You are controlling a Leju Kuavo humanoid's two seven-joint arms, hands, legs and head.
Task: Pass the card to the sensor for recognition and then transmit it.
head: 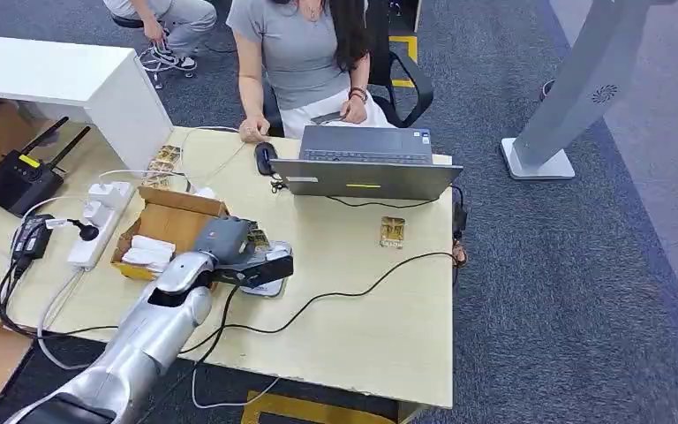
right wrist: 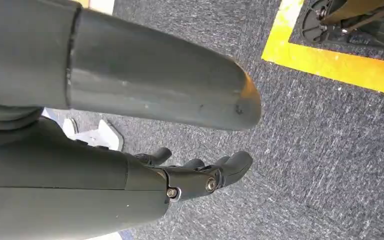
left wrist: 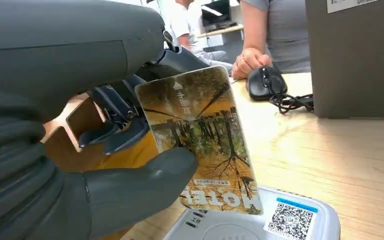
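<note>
The left robot hand (left wrist: pixel 105 150) reaches across the worktop (head: pixel 380 300), thumb and fingers pinching the card (left wrist: pixel 205 140) upright just above the sensor (left wrist: pixel 260 222). The right robot hand (right wrist: pixel 195 175) hangs over carpet, fingers loosely spread, holding nothing.

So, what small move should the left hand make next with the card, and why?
Probably lower it a little. The left hand holds the card tilted just above the white sensor, its lower edge at the sensor's top face, so easing it down flat should let it read.
</note>
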